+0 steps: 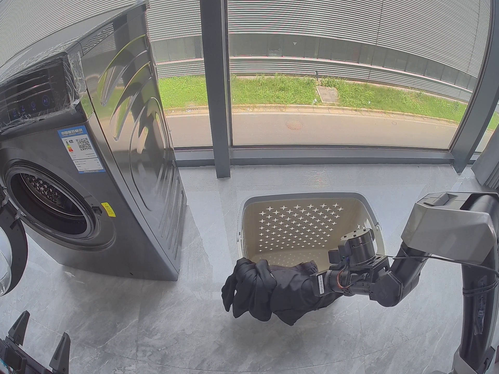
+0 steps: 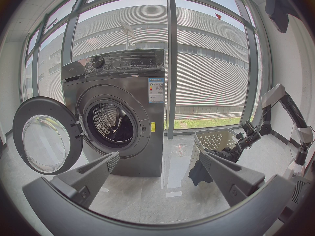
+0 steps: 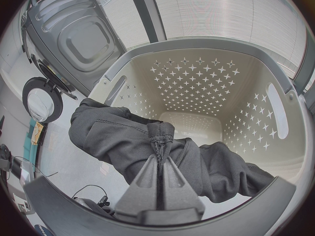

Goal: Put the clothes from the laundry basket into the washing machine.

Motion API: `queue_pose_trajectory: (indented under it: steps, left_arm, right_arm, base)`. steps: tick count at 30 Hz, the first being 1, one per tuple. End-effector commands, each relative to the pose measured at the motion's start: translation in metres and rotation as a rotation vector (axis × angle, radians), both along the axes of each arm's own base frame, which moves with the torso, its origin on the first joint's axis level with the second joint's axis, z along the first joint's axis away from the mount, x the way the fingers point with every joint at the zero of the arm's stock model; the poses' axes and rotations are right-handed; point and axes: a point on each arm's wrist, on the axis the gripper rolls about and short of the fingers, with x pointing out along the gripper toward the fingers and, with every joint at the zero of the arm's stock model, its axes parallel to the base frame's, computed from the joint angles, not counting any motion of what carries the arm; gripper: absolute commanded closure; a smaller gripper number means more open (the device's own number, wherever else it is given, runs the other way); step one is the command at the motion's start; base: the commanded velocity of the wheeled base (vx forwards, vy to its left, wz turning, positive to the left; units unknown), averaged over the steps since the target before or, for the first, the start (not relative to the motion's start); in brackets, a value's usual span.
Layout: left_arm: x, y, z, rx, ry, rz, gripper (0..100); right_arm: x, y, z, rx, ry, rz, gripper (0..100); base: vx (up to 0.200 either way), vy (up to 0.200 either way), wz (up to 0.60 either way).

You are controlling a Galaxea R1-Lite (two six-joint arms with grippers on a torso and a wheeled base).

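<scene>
The washing machine [image 1: 104, 146] fills the 9 o'clock side of the head view: a boxy grey metal cabinet with curved ribs pressed into its side panel and crinkled clear film over the control strip. Its round door [image 2: 46, 135], a dark ring around a domed glass bowl, stands swung wide, so the perforated steel drum [image 2: 110, 120] is exposed. The floor [image 1: 182, 328] is glossy grey marble-look tile, and a broad bare strip of it runs between the machine and the laundry basket [image 1: 304, 199] at 5 o'clock, which stands well apart from the cabinet. The basket is cream plastic with a grey rim, star-shaped cut-outs in its walls and oval handle slots; its pale bottom shows. The black garment [image 1: 270, 289], soft, matte and twisted into a thick bunch, hangs at the basket's near rim at 6 o'clock, spilling outside it. The right jaws pinch a stitched fold of this garment [image 3: 157, 138], nearly closed on it. The left jaws sit at 7 o'clock, spread wide and holding nothing.
</scene>
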Motion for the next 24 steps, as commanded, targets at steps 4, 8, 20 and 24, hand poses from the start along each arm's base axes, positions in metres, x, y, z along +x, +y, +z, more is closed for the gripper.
queue_pose_trajectory:
  steps: [4, 8, 20, 24]
  left_arm:
    - [0.0, 0.0, -0.005, 0.0, 0.0, 0.0, 0]
    - [0.0, 0.0, -0.005, 0.0, 0.0, 0.0, 0]
    - [0.0, 0.0, -0.005, 0.0, 0.0, 0.0, 0]
    - [0.0, 0.0, -0.005, 0.0, 0.0, 0.0, 0]
  right_arm:
    - [-0.001, -0.004, 0.019, 0.025, -0.038, -0.012, 100]
    - [-0.009, -0.01, 0.061, 0.079, -0.118, -0.028, 100]
    - [-0.095, -0.045, 0.235, 0.29, -0.558, -0.052, 100]
    - [-0.13, -0.052, 0.271, 0.354, -0.625, -0.025, 100]
  base:
    - [0.0, 0.0, 0.0]
    - [0.0, 0.0, 0.0]
    - [0.0, 0.0, 0.0]
    - [0.0, 0.0, 0.0]
